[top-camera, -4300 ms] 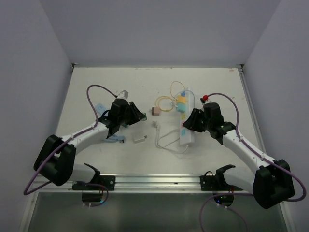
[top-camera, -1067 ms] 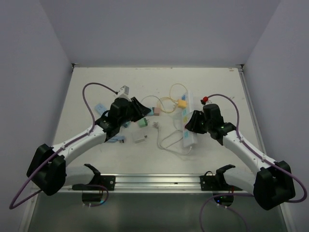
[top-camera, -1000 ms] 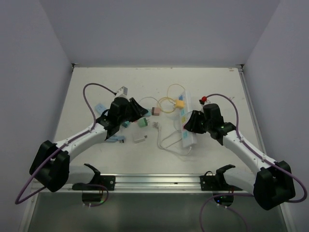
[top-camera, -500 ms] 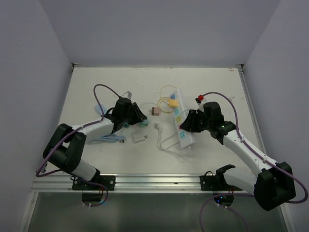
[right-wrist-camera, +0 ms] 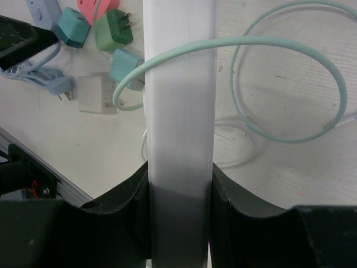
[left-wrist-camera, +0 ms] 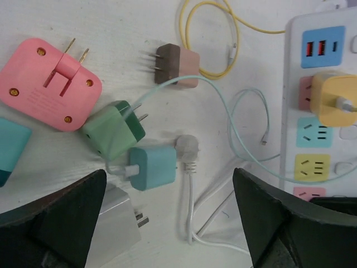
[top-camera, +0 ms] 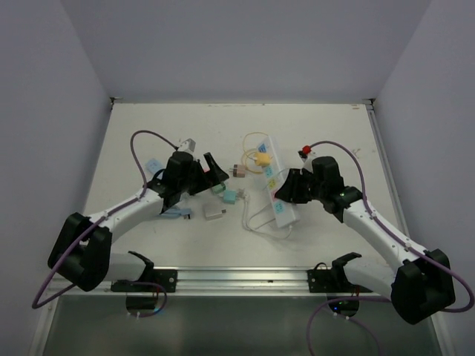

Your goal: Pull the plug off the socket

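Yellow plug (left-wrist-camera: 334, 100) in strip (left-wrist-camera: 312, 19), L-wrist cam; R-wrist cam: R gripper (right-wrist-camera: 179, 190) clamps strip.

In the left wrist view the power strip (left-wrist-camera: 321, 139) runs off the right edge. The yellow plug (left-wrist-camera: 333, 100) is clipped at the right and a teal charger (left-wrist-camera: 10, 149) at the left. A white adapter (left-wrist-camera: 120, 223) lies partly behind 1 finger (left-wrist-camera: 56, 223) of the left gripper (left-wrist-camera: 170, 234). In the right wrist view the right gripper (right-wrist-camera: 178, 223) shows only the strip's blurred side, with the sockets unseen.

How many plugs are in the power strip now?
1: the yellow plug, beside the power strip's blue USB ports. The right gripper covers part of the strip's middle; more may hide there.
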{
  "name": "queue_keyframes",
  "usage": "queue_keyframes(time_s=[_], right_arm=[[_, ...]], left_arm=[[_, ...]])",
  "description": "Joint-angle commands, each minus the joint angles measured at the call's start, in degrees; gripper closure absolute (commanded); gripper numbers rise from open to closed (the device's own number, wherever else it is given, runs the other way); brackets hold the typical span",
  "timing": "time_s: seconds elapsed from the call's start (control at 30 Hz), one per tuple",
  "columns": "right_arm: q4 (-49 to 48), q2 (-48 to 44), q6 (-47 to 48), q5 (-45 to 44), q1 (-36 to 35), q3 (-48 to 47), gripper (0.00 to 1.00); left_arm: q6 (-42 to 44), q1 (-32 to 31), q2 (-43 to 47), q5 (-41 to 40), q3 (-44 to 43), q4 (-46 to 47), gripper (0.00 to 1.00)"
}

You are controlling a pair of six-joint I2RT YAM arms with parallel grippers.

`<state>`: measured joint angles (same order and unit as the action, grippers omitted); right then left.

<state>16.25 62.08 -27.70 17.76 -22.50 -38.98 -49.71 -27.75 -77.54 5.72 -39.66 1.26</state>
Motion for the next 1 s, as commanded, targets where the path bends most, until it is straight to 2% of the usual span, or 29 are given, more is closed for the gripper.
queue_keyframes(time_s=[0.0, 0.2, 0.5, 0.67, 0.87, 0.97], right_arm=[[-5.5, -1.6, 1.4, 2.2, -0.6, -3.7, 1.00], [-5.9, -1.9, 1.3, 1.1, -2.4, -4.6, 1.00], [-6.8, -2.7, 0.3, -1.5, -4.5, -5.7, 1.00], [-7.2, -2.8, -0.3, -2.6, -6.0, -5.8, 1.00], [-7.6, -3.7, -1.4, -4.0, -7.9, -5.6, 1.00], [-8.0, -3.9, -1.7, -4.7, -8.5, -5.5, 1.00]], left_arm=[[0.8, 0.4, 5.2, -1.1, -3.9, -3.4, 0.00], [-2.7, 0.0, 7.9, -0.6, -8.5, -3.4, 0.01], [-9.7, -8.5, -0.6, -4.7, -17.5, -2.2, 0.05], [-12.4, -10.3, -4.2, -7.5, -19.9, 0.9, 0.09], [-13.0, -11.1, -8.4, -8.0, -22.9, 1.1, 0.16], [-13.5, -11.8, -9.4, -8.4, -23.0, 1.6, 0.24]])
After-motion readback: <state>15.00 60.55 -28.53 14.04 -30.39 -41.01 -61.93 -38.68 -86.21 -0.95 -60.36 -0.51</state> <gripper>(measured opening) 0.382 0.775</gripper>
